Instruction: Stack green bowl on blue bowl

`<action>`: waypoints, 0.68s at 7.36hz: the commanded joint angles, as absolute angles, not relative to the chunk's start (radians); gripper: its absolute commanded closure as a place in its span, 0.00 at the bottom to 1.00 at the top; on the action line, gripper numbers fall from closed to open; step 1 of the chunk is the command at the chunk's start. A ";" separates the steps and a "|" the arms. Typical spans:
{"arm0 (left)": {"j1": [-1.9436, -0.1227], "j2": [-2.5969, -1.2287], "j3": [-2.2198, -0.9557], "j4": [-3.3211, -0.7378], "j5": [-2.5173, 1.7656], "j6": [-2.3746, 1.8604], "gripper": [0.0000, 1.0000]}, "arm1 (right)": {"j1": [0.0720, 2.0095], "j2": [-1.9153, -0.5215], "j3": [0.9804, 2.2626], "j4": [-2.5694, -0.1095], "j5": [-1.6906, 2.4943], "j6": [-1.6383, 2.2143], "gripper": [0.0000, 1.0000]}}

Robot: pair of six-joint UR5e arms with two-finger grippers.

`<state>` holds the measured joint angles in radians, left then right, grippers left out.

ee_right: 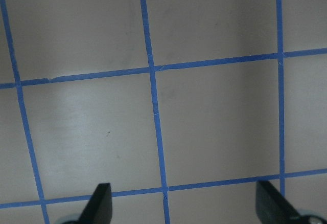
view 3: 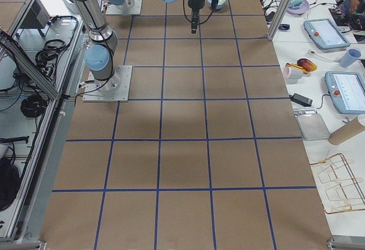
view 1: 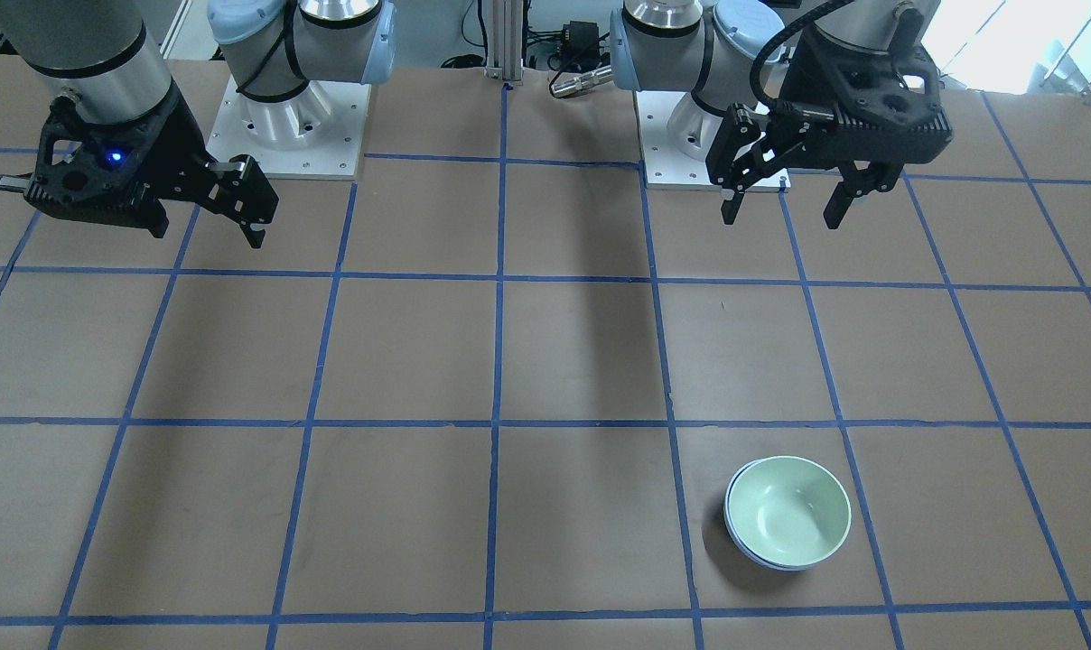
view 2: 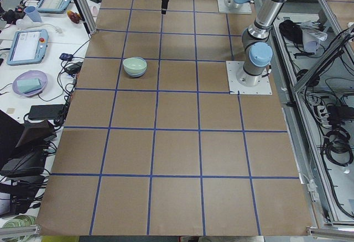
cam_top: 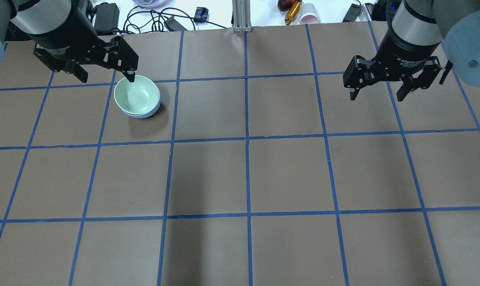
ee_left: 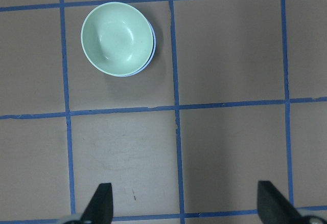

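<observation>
The green bowl (view 1: 787, 510) sits nested inside the blue bowl (view 1: 746, 549), whose rim shows only as a thin sliver beneath it. The pair stands upright on the brown table. In the overhead view the green bowl (cam_top: 137, 95) lies in the blue bowl (cam_top: 142, 115) at the far left. My left gripper (cam_top: 107, 77) is open and empty, raised above the table just beside the stack. Its wrist view shows the green bowl (ee_left: 116, 39) well ahead of the open fingertips (ee_left: 99, 206). My right gripper (cam_top: 377, 97) is open and empty, raised over the far right.
The brown table (cam_top: 248, 174) is marked with a blue tape grid. Cables, power adapters and a pink cup (cam_top: 309, 18) lie beyond its far edge. The two arm bases (view 1: 284, 117) stand at the robot's side of the table.
</observation>
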<state>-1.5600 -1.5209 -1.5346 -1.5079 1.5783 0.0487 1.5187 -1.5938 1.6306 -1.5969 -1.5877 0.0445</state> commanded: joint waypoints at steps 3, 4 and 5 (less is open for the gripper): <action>-1.560 -1.509 -1.532 -1.512 1.577 0.048 0.00 | 1.519 -1.594 1.631 -1.597 -1.586 0.044 0.00; -1.557 -1.512 -1.535 -1.511 1.577 0.048 0.00 | 1.519 -1.594 1.631 -1.597 -1.588 0.044 0.00; -1.559 -1.513 -1.534 -1.511 1.568 0.048 0.00 | 1.519 -1.594 1.631 -1.597 -1.588 0.044 0.00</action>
<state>-1.5588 -1.5121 -1.5340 -1.5112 1.5749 0.0476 1.5186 -1.5938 1.6306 -1.5969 -1.5873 0.0445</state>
